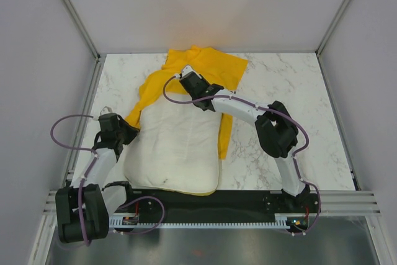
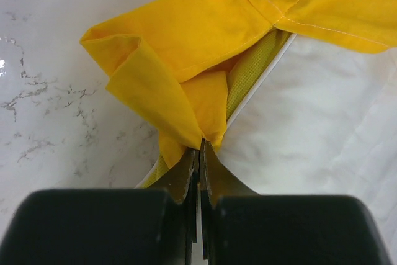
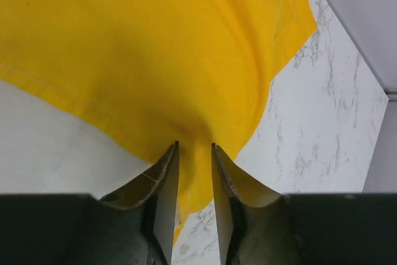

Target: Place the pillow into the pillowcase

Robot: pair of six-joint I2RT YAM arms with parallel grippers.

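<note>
left hand (image 2: 200, 146): pinches thin yellow fabric pillowcase (image 2: 180, 35), 9 o'clock, likely tensioning its mouth
right hand (image 3: 195, 148): half-spread astride it, 12 o'clock, grip unclear

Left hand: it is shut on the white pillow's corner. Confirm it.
Wrong: the left hand is shut on a bunched fold of the yellow pillowcase, not on the pillow beside it. The left wrist view shows this.

The top external camera is looking steeply down from above and behind the arm bases, covering the whole table (image 1: 298, 91). The left wrist camera is sighting along the left gripper (image 2: 200, 146), very near the pillowcase (image 2: 186, 41) edge beside the pillow (image 2: 322, 128). The right wrist camera is sighting along the right gripper (image 3: 195, 147), equally near. All views are sharing the pillowcase.
</note>
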